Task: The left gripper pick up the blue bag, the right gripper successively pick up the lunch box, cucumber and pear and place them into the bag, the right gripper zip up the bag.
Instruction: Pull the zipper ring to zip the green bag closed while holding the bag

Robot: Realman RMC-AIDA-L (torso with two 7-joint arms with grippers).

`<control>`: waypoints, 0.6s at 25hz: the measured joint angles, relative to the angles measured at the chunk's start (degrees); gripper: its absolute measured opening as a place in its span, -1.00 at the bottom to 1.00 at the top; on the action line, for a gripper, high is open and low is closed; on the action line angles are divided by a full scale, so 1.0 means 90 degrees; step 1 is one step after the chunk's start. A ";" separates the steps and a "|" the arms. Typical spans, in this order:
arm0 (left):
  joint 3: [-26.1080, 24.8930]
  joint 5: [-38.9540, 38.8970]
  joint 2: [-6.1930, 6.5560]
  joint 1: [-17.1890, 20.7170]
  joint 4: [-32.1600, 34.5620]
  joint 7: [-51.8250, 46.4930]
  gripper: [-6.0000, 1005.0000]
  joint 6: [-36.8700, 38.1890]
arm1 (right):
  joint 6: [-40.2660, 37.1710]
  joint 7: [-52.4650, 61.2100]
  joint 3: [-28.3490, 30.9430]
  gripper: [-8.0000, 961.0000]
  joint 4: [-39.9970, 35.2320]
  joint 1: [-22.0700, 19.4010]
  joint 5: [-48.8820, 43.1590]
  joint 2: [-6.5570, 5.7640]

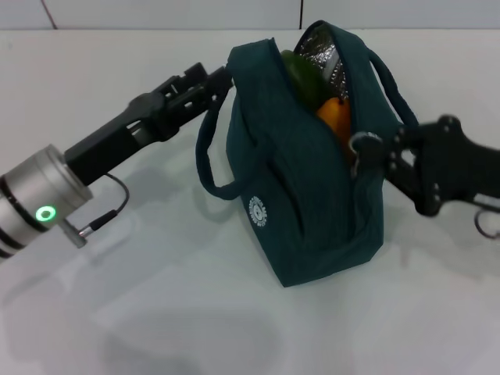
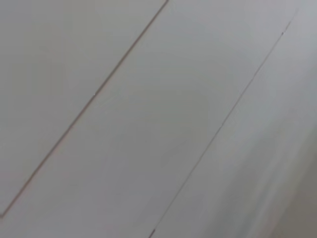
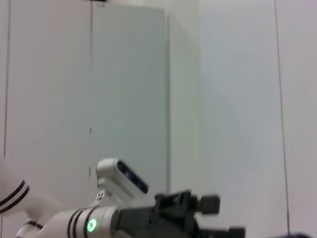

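The blue bag (image 1: 301, 195) stands upright mid-table, its top open and its silver lining showing. Inside the opening I see the green cucumber (image 1: 303, 76) and, below it, the orange pear (image 1: 336, 116). The lunch box is hidden. My left gripper (image 1: 224, 79) is open at the bag's upper left edge. From the right, my right gripper (image 1: 373, 152) reaches the bag's side seam and is closed on the silver ring zipper pull (image 1: 362, 141). The right wrist view shows only the left arm (image 3: 99, 223) with its green light, and the left wrist view shows only wall panels.
The white table (image 1: 156, 312) spreads around the bag. One loop handle (image 1: 207, 164) hangs on the bag's left side and the other (image 1: 391, 82) arcs over its right. A thin black cable (image 1: 113, 207) trails from the left arm.
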 joint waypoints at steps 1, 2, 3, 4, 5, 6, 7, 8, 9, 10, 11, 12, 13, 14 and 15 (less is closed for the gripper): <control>0.0000 -0.0009 0.0002 0.0061 0.0058 -0.0015 0.67 0.0013 | 0.0003 -0.0008 0.0003 -0.94 -0.0002 0.0065 0.0019 0.0000; 0.0000 -0.0017 0.0004 0.0118 0.0112 -0.0026 0.67 0.0025 | 0.0004 -0.0010 0.0004 -0.94 -0.0004 0.0147 0.0024 0.0002; 0.0000 -0.0051 0.0007 0.0176 0.0150 -0.0027 0.67 0.0045 | 0.0007 -0.0010 0.0006 -0.94 -0.0005 0.0254 0.0027 0.0007; 0.0000 -0.0098 0.0012 0.0235 0.0183 -0.0026 0.67 0.0068 | 0.0010 -0.0010 0.0006 -0.94 -0.0005 0.0323 0.0029 0.0011; 0.0000 -0.0151 0.0019 0.0292 0.0216 -0.0026 0.67 0.0085 | 0.0016 -0.0009 0.0004 -0.94 0.0003 0.0412 0.0029 0.0018; 0.0001 -0.0215 0.0028 0.0372 0.0276 -0.0027 0.67 0.0100 | 0.0027 -0.0007 -0.0002 -0.94 0.0019 0.0507 0.0031 0.0028; 0.0000 -0.0256 0.0037 0.0427 0.0332 -0.0029 0.67 0.0109 | 0.0047 -0.0002 -0.0011 -0.94 0.0034 0.0602 0.0032 0.0042; 0.0000 -0.0281 0.0042 0.0484 0.0403 -0.0036 0.67 0.0110 | 0.0069 0.0005 -0.0018 -0.94 0.0041 0.0670 0.0034 0.0053; 0.0000 -0.0298 0.0047 0.0530 0.0449 -0.0041 0.67 0.0110 | 0.0105 0.0015 -0.0028 -0.94 0.0048 0.0765 0.0036 0.0067; 0.0000 -0.0329 0.0055 0.0561 0.0485 -0.0043 0.67 0.0110 | 0.0148 0.0022 -0.0043 -0.94 0.0049 0.0857 0.0039 0.0079; -0.0001 -0.0372 0.0064 0.0594 0.0493 -0.0043 0.67 0.0111 | 0.0176 0.0025 -0.0052 -0.94 0.0059 0.0935 0.0038 0.0085; -0.0002 -0.0400 0.0070 0.0615 0.0498 -0.0041 0.67 0.0111 | 0.0210 0.0029 -0.0063 -0.94 0.0074 0.1034 0.0040 0.0096; -0.0008 -0.0438 0.0079 0.0632 0.0499 -0.0035 0.67 0.0107 | 0.0241 0.0033 -0.0070 -0.94 0.0089 0.1106 0.0040 0.0102; -0.0016 -0.0461 0.0083 0.0653 0.0503 -0.0026 0.67 0.0098 | 0.0274 0.0036 -0.0095 -0.94 0.0116 0.1183 0.0049 0.0107; -0.0023 -0.0474 0.0085 0.0664 0.0508 -0.0019 0.67 0.0088 | 0.0313 0.0039 -0.0133 -0.94 0.0147 0.1249 0.0067 0.0109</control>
